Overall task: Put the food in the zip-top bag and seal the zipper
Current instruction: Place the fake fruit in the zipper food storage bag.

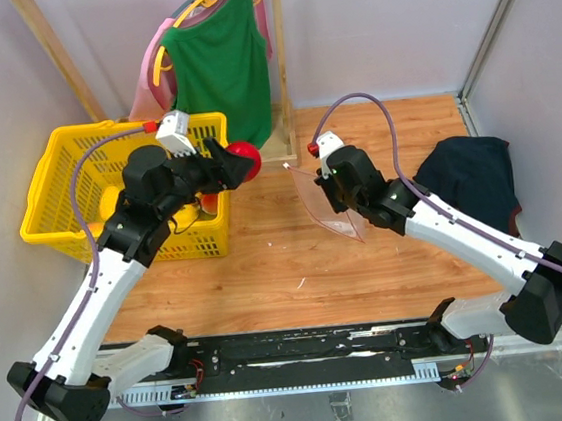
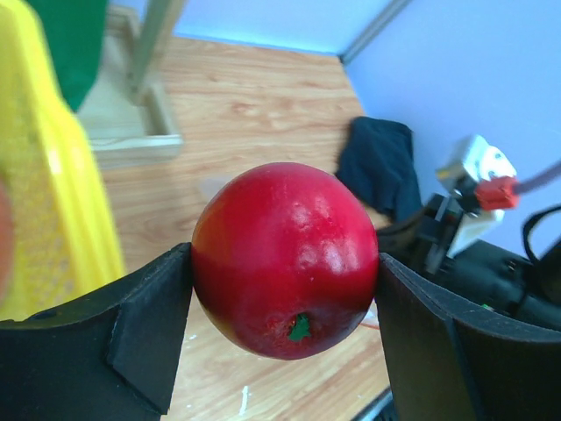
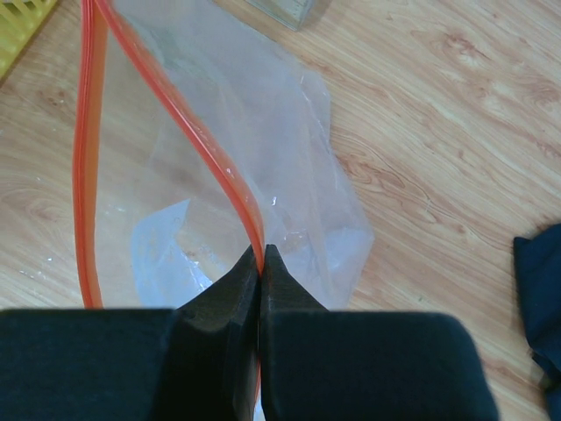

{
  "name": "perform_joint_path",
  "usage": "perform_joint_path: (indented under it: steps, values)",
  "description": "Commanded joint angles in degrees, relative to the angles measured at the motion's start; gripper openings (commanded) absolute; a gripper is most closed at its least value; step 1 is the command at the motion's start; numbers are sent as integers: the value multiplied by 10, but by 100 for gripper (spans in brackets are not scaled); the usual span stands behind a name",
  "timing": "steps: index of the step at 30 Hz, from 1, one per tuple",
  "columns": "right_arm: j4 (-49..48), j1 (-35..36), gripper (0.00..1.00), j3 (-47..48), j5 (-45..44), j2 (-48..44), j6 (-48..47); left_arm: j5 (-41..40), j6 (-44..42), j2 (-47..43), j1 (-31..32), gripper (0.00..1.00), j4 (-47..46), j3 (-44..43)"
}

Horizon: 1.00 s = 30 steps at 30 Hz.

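A glossy red toy apple (image 2: 285, 259), one piece of the food, sits clamped between the two fingers of my left gripper (image 2: 285, 289), lifted above the wooden floor just right of the yellow basket (image 1: 87, 181); from above the apple (image 1: 243, 159) shows at the gripper's tip (image 1: 236, 162). My right gripper (image 3: 261, 253) is shut on the red-orange zipper (image 3: 223, 171) of the clear zip-top bag (image 3: 272, 132), holding the bag (image 1: 325, 198) up with its mouth gaping open. The bag hangs a short way right of the apple. Inside the bag I see only clear plastic.
A yellow mesh basket stands at the back left. A wooden rack (image 1: 279, 145) with a green top (image 1: 217, 61) on a hanger stands behind the apple. A dark navy cloth heap (image 1: 470, 175) lies at the right by the wall.
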<state>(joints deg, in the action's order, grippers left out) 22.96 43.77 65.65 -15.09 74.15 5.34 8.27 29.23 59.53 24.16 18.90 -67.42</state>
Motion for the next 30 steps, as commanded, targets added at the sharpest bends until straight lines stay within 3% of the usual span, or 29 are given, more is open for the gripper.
perform_joint_path:
  steps: [1, 9, 17, 30]
  values:
    - [-15, 11, 1, 20, 18, 6, 16, -6, 25, 0, 59, 31, -85, 22]
    - [-19, 10, 1, 24, 40, 10, 24, -41, 27, 30, 143, 30, -177, 61]
    - [-29, 10, 1, 20, 72, 9, 38, -73, 44, 57, 188, 29, -252, 117]
    - [-40, 10, 1, 14, 95, -6, 46, -104, 52, 106, 200, 29, -213, 134]
